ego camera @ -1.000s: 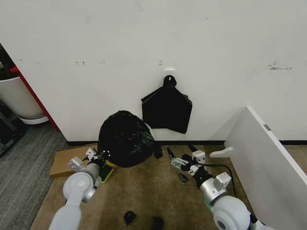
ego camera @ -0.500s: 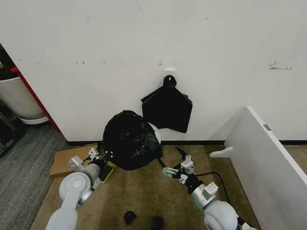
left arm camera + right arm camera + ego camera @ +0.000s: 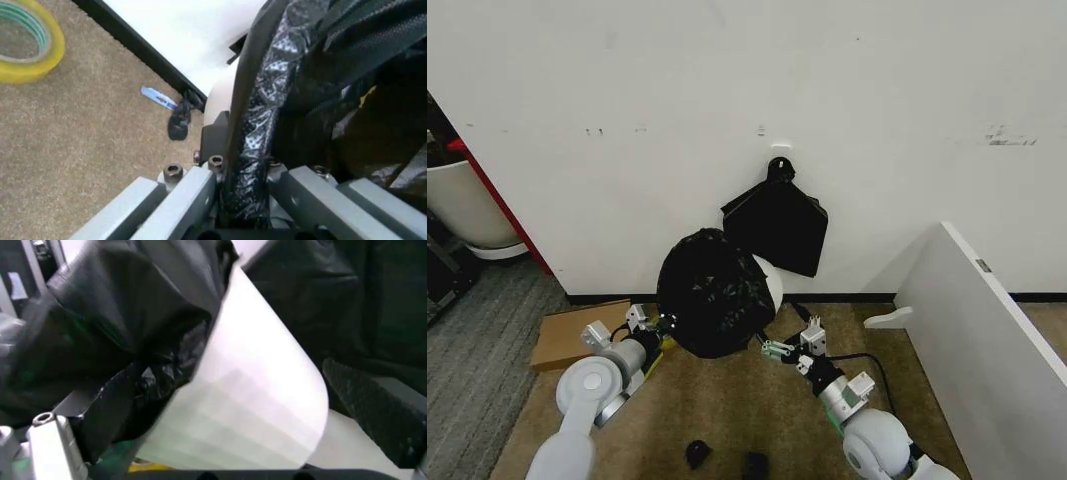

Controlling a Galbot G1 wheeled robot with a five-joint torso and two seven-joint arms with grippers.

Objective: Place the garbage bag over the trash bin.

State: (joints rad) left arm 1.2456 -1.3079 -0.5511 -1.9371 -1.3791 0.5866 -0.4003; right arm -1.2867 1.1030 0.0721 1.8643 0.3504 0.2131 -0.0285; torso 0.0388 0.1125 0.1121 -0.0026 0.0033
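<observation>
Garbage bag (image 3: 712,305) covers most of the trash bin (image 3: 770,285), which stands against the wall (image 3: 727,100). Left gripper (image 3: 663,326) is clenched on the bag's film beside the bin. Right gripper (image 3: 784,350) is open around the bin's other side.

Head camera high, looking down, wrist cameras tight on garbage bag (image 3: 715,305)

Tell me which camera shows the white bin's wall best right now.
The right wrist view: the trash bin shows a broad bare white wall beside the garbage bag. The head view shows a white sliver behind the bag; the left wrist view shows a small patch.
</observation>
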